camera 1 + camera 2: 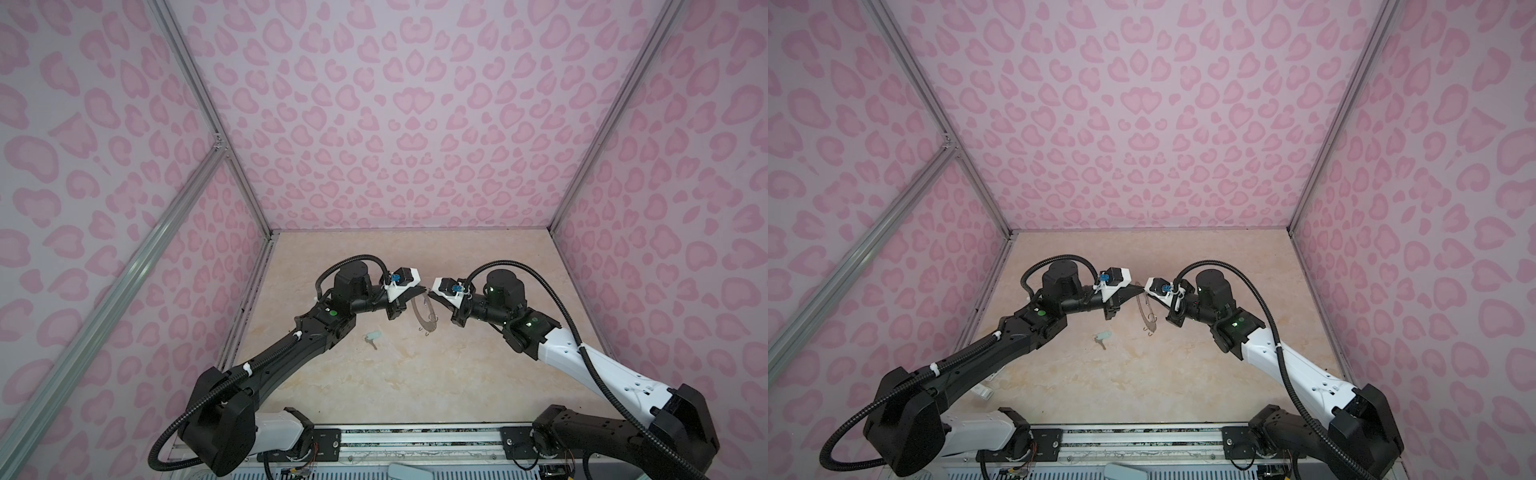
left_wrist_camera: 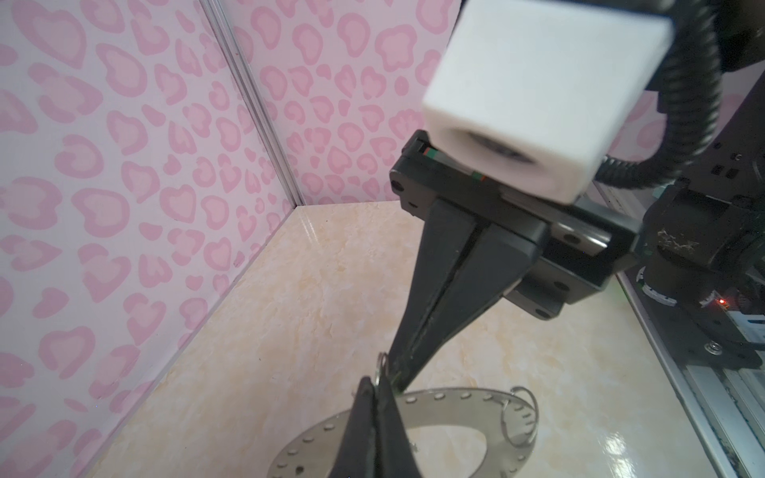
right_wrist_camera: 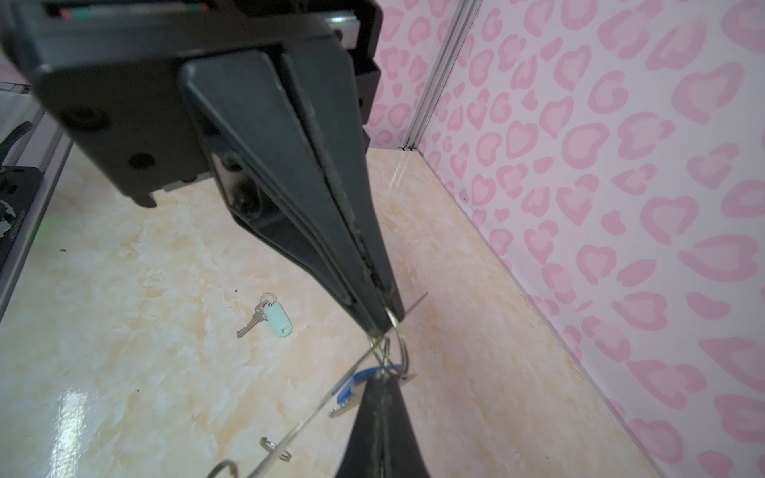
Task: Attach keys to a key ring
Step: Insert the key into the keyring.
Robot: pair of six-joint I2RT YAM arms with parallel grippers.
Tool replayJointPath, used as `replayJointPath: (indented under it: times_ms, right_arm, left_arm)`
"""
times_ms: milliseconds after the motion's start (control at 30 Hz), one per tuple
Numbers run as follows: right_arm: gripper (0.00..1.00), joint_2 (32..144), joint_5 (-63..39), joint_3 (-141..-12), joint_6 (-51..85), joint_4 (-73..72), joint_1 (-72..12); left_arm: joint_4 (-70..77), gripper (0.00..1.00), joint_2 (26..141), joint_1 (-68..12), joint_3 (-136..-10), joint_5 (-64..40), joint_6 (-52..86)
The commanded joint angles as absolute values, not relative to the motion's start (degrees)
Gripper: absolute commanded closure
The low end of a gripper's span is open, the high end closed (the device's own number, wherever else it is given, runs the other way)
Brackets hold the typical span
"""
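Observation:
The key ring (image 1: 422, 320), a flat grey disc with tiny rim holes, hangs above the table between both arms in both top views (image 1: 1147, 318). My left gripper (image 2: 374, 387) is shut on its rim (image 2: 455, 403), beside a small wire loop (image 2: 381, 364). My right gripper (image 3: 383, 377) is shut on a blue key (image 3: 352, 385) and its loop, right against the disc's edge (image 3: 314, 414). The two grippers' tips nearly touch (image 1: 428, 291). A mint green tag (image 3: 277, 320) with a silver key (image 3: 250, 325) lies loose on the table (image 1: 372, 337).
More wire loops hang from the disc (image 2: 517, 414) (image 3: 275, 447). Pink patterned walls (image 1: 415, 124) close in the marble table (image 1: 415, 374) on three sides. A metal rail (image 1: 415, 440) with the arm bases runs along the front edge. A small white part (image 1: 984, 390) lies under the left arm.

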State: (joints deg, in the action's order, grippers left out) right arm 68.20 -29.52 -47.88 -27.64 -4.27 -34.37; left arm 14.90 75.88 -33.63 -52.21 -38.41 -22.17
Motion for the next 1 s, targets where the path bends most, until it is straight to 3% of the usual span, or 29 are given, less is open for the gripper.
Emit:
replayJointPath:
  times_ms: [0,700,967]
  right_arm:
    - [1.0,68.98,-28.55,-48.63,-27.6,-2.11,-34.3]
    - [1.0,69.88,-28.7,-48.52,-21.24,-5.22,-34.21]
    - [0.83,65.29,-32.7,-45.02,-22.6,-3.43,-30.05]
  left_arm:
    - [19.34,0.97,76.82,-34.13,-52.95,-35.79,-21.09]
    - [38.15,0.97,79.12,-37.35,-46.04,-27.11,-15.47]
    - [36.77,0.97,75.87,-36.08,-45.05,-34.1,-15.78]
